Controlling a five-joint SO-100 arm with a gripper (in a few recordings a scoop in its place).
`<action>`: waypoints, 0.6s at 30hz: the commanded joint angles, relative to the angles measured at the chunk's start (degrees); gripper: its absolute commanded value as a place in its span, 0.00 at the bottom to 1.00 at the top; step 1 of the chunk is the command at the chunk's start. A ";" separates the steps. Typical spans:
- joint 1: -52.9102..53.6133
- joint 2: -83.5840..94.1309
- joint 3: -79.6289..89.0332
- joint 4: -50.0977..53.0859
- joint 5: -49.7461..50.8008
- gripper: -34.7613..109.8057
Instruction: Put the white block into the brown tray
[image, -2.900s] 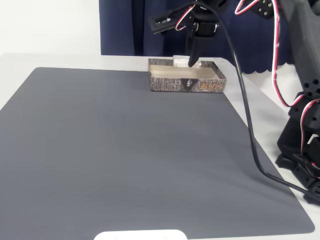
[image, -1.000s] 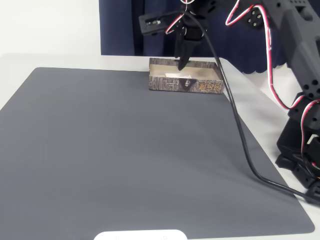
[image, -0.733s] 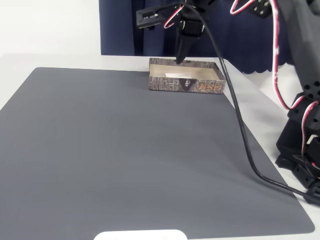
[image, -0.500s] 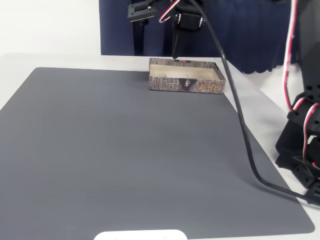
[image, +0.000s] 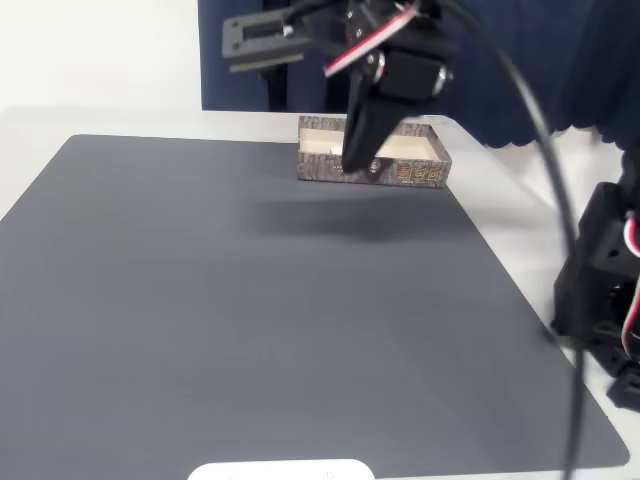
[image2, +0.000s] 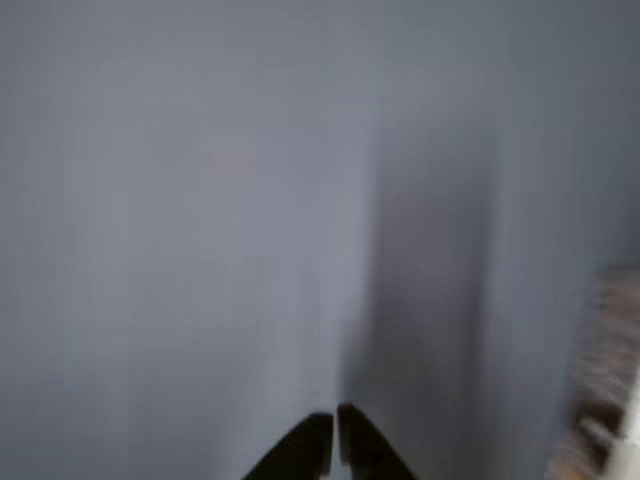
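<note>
- The brown tray (image: 400, 165) is sitting at the far edge of the dark grey mat (image: 250, 300) in the fixed view, its long side facing the camera.
- It is lying flat as a shallow rectangular box; its outer walls are showing a dark bark-like pattern with orange lettering, its inside a pale cream.
- Part of its front wall and interior is being hidden by the arm in front of it.
- In the wrist view, a blurred brown patterned strip (image2: 600, 380) is showing at the right edge, too smeared to make out.
</note>
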 joint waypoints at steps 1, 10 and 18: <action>-8.53 8.35 8.26 -6.06 7.29 0.24; -24.26 22.50 25.75 -12.74 20.57 0.24; -27.07 39.20 38.06 -13.27 24.61 0.24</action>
